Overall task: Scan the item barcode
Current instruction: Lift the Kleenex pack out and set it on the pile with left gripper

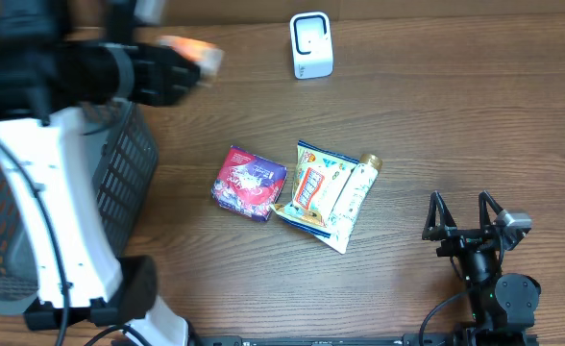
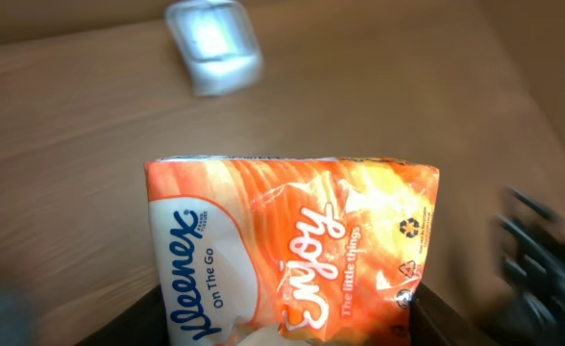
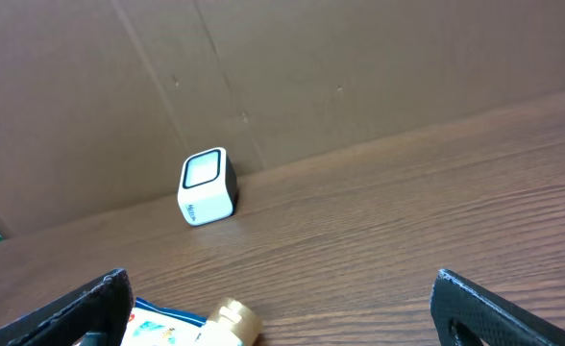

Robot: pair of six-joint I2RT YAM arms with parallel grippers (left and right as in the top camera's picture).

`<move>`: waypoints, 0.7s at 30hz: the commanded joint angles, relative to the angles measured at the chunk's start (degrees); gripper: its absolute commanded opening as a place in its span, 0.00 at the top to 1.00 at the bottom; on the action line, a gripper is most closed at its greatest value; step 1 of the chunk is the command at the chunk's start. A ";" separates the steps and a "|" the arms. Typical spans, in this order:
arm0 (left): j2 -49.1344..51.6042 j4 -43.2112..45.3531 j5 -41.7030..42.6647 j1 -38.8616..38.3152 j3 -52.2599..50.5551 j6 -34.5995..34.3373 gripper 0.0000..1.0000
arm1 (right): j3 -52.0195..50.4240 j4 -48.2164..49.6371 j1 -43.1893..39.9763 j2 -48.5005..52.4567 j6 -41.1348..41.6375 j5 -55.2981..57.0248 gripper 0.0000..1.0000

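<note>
An orange Kleenex tissue pack [image 2: 292, 250] fills the lower part of the left wrist view, printed face towards the camera and no barcode showing. My left gripper [image 2: 282, 332] is opening around it, with dark fingers at both lower edges of the pack. From overhead the pack [image 1: 194, 53] is a blur held up at the far left, left of the white scanner [image 1: 311, 45]. The scanner [image 2: 212, 43] appears blurred beyond the pack. My right gripper [image 1: 465, 219] stands open and empty at the near right, facing the scanner [image 3: 208, 185].
A purple box [image 1: 250, 183], a snack packet [image 1: 313, 187] and a gold-capped tube [image 1: 356, 183] lie mid-table. A black mesh basket [image 1: 119, 173] stands at the left under my left arm. A cardboard wall [image 3: 359, 67] backs the table.
</note>
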 commanded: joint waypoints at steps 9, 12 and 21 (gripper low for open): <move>6.64 4.44 -7.37 -29.55 -7.82 -4.44 0.45 | -0.59 0.28 0.17 -0.57 0.22 0.55 0.00; 10.16 7.34 -14.45 -35.04 -12.26 -4.42 0.45 | -0.59 0.28 0.17 -0.57 0.22 0.55 0.00; 22.56 19.74 -23.98 -40.04 -22.49 -2.82 0.47 | -0.59 0.28 0.17 -0.57 0.22 0.55 0.00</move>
